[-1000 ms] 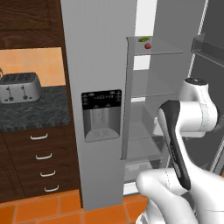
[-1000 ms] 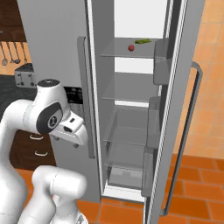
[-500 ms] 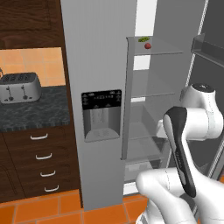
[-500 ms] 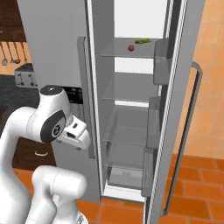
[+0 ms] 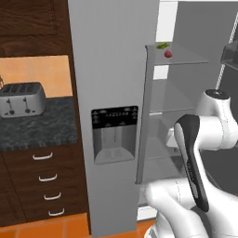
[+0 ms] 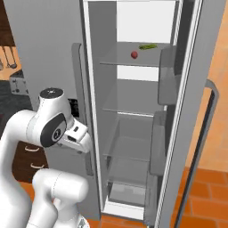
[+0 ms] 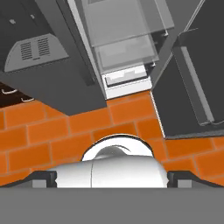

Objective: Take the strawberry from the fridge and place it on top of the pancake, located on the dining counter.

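Strawberry (image 5: 168, 54) sits on the top glass shelf (image 5: 181, 58) of the fridge (image 5: 109, 93), in the upper right of your left base view; in your right base view the same berry (image 6: 134, 54) lies upper centre, on the bare shelf, with a small green item (image 6: 147, 46) near it towards the back; the two are apart, not touching. Right-hand fridge door (image 6: 196, 107) stands open, its long handle (image 6: 202, 147) at the right edge of the right base view; the left door carries the black dispenser panel (image 5: 114, 132), centre of the left base view. You will find the arm's white wrist (image 6: 75, 136) at mid-left of the right base view, beside the open compartment and well below the berry's shelf. Gripper (image 7: 112, 179) shows at the bottom of the hand view, its two dark tips at the far left and far right corners, jaws fully apart with nothing between them; beyond them lie orange floor tiles (image 7: 52, 131) and the fridge's lower drawers (image 7: 124, 48). Toaster (image 5: 21, 98) rests on the black-topped counter (image 5: 42, 128), left of the left base view.
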